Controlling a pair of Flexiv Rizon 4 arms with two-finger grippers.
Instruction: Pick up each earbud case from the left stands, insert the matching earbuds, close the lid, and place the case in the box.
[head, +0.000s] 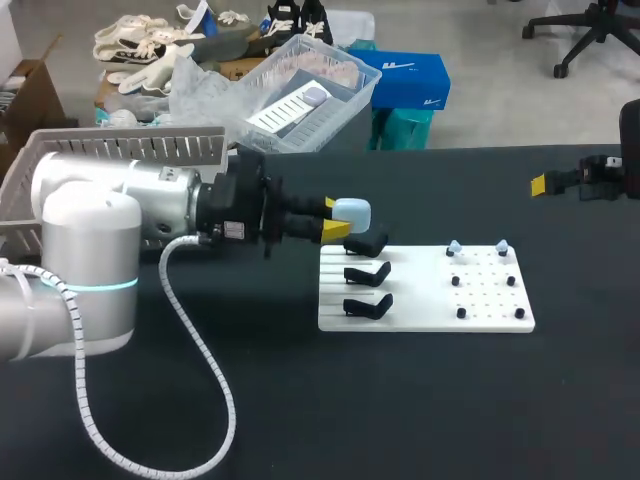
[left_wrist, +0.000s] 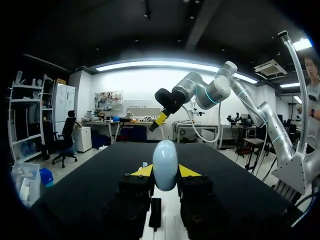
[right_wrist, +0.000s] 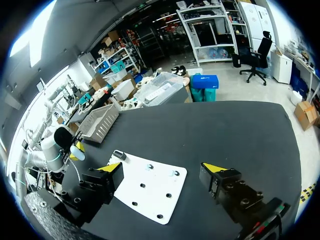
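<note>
My left gripper (head: 338, 222) is shut on a pale blue earbud case (head: 351, 212), held just above the top black stand (head: 366, 244) of the white board (head: 430, 318). Two more black stands (head: 367, 274) sit below it, both bare. In the left wrist view the case (left_wrist: 165, 165) stands upright between the yellow fingertips (left_wrist: 142, 171). Two small pale blue earbuds (head: 453, 247) rest on pegs at the board's far right. My right gripper (right_wrist: 162, 170) hangs open and empty, off at the table's right (head: 545, 184).
A grey slatted basket (head: 130, 150) stands at the table's back left, behind my left arm. A white coiled cable (head: 205, 370) loops over the black table in front of that arm. Small black pegs (head: 487, 285) dot the board's right half.
</note>
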